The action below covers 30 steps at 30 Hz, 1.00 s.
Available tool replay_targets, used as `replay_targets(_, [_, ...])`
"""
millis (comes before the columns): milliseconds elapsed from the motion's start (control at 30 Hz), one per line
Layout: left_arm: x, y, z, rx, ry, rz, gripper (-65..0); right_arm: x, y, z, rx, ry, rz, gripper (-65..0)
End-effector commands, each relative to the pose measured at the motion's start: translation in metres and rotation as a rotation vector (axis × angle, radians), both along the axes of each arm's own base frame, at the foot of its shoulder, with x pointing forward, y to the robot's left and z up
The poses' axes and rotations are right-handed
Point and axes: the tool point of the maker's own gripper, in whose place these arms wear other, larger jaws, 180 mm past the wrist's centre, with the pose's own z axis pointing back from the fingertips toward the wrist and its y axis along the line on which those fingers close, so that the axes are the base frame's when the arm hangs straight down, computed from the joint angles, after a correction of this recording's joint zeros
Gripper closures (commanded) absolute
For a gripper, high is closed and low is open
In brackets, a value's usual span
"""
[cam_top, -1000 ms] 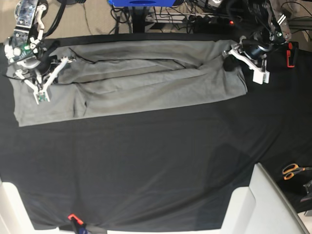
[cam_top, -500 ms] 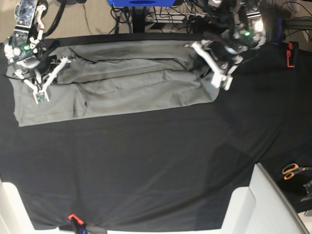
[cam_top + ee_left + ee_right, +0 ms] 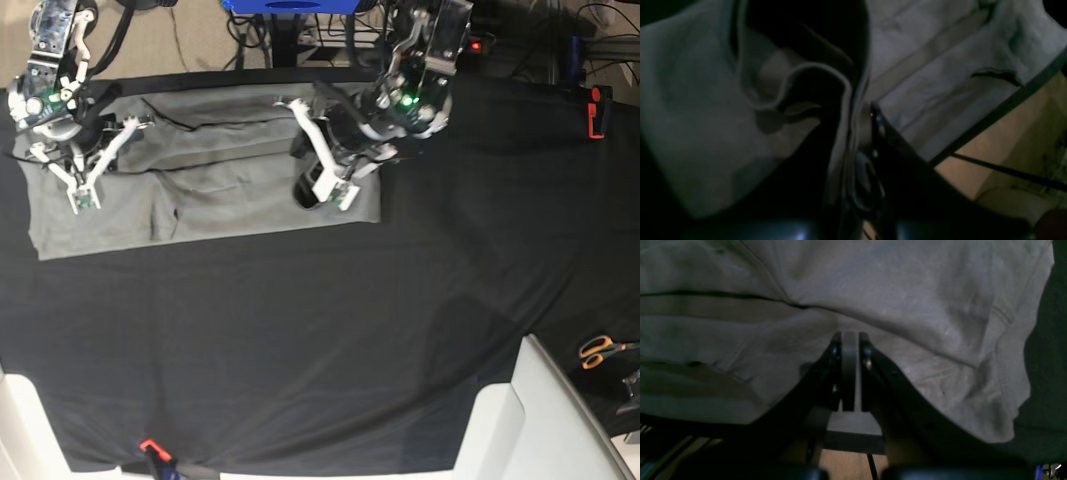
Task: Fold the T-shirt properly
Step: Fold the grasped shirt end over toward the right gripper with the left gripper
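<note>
The grey T-shirt [image 3: 220, 190] lies along the far side of the black table cloth, its right end lifted and doubled back over the middle. My left gripper [image 3: 330, 190] hangs over that doubled end. In the left wrist view it [image 3: 870, 113] is shut on a hemmed edge of the T-shirt [image 3: 690, 116], which droops in loose folds. My right gripper [image 3: 85, 198] sits at the shirt's left end. In the right wrist view it [image 3: 850, 336] is shut, with nothing between the jaws.
The black table cloth [image 3: 300, 330] covers the whole table. Orange-handled scissors [image 3: 600, 350] lie at the right edge, with a red clamp [image 3: 597, 110] at the far right. White blocks [image 3: 560, 420] stand at the near corners. A small red clip [image 3: 150, 445] sits at the front edge.
My left arm has swept from the table's far right to the middle, dragging the shirt's right end over itself. The shirt's outline is shorter. The right arm has stayed put.
</note>
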Motion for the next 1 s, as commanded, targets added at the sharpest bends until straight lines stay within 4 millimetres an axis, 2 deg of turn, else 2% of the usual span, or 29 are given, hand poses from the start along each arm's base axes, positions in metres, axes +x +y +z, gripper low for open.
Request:
replay_targets(0, [0.009,-0.01,0.007,-0.032,-0.028,-0.005,0.0,0.009,-0.003,0.009,-0.003,-0.04,0.0,-1.2])
replay_targets(100, [0.008,-0.017,0.001,-0.035,-0.012,-0.024,0.0,0.009,-0.003,0.009,-0.005,-0.04,0.0,-1.2])
replay_targets(467, [0.032,-0.042,0.01,-0.081,-0.029,-0.022,0.0,0.009,-0.004,0.009,-0.006,-0.042,0.001,-1.2])
replay_targets(567, [0.034,-0.047,0.006,-0.08,-0.018,-0.032,0.0,0.009,-0.004,0.009,-0.006,-0.042,0.001,-1.4])
replay_targets(700, [0.023,-0.063,0.003,-0.08,-0.007,-0.094,0.0,0.013,-0.005,0.011,-0.01,-0.049,0.001,-1.4])
replay_targets(967, [0.029,-0.067,0.004,-0.081,-0.011,-0.105,0.0,0.014,-0.005,0.011,-0.01,-0.052,0.001,-1.4])
